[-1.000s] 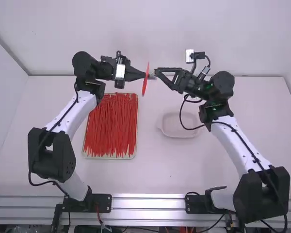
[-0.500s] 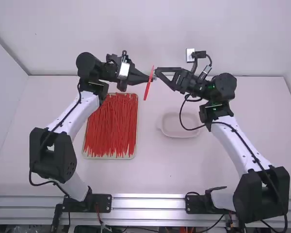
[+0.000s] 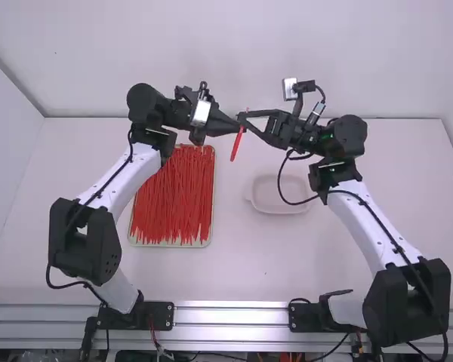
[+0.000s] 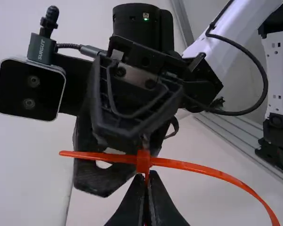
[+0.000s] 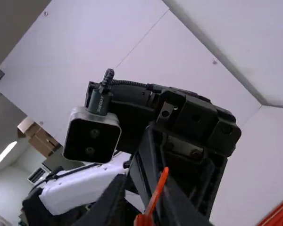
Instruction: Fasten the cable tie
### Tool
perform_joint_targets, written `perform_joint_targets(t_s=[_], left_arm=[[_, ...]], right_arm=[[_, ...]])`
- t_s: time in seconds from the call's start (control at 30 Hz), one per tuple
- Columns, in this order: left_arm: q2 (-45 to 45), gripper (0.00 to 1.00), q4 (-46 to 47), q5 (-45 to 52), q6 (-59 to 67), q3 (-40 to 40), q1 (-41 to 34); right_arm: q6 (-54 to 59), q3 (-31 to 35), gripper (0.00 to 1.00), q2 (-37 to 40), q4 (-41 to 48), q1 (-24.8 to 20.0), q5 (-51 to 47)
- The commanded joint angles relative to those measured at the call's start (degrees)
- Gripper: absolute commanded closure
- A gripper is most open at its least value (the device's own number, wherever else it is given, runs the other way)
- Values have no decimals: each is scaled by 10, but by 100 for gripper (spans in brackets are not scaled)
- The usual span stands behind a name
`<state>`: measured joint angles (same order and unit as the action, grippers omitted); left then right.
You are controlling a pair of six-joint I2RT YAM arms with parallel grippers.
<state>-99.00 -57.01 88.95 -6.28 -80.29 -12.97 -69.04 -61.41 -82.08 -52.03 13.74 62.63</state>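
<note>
Above the tray's [image 3: 170, 245] far edge, the left gripper [image 3: 230, 130] pinches one red cable tie and the right gripper [image 3: 247, 118] is closing on it. No closed loop shows, so fastening seems unfinished.

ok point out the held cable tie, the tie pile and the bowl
cable tie [image 3: 237, 143], high view, hanging strap
tie pile [image 3: 174, 192], high view, its middle
bowl [image 3: 279, 194], high view, bare floor

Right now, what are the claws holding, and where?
One thin red plastic cable tie: the left gripper pinches its small head, the right gripper is closing on the strap beside it.
</note>
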Motion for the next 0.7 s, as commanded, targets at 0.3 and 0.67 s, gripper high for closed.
perform_joint_targets(t_s=[0.3, 0.67], left_arm=[[12, 98, 0, 8, -36, -6, -1], [12, 98, 75, 8, -33, -6, -2]], right_arm=[[3, -8, 100, 0, -3, 5, 21], [-2, -9, 100, 0, -28, -7, 7]])
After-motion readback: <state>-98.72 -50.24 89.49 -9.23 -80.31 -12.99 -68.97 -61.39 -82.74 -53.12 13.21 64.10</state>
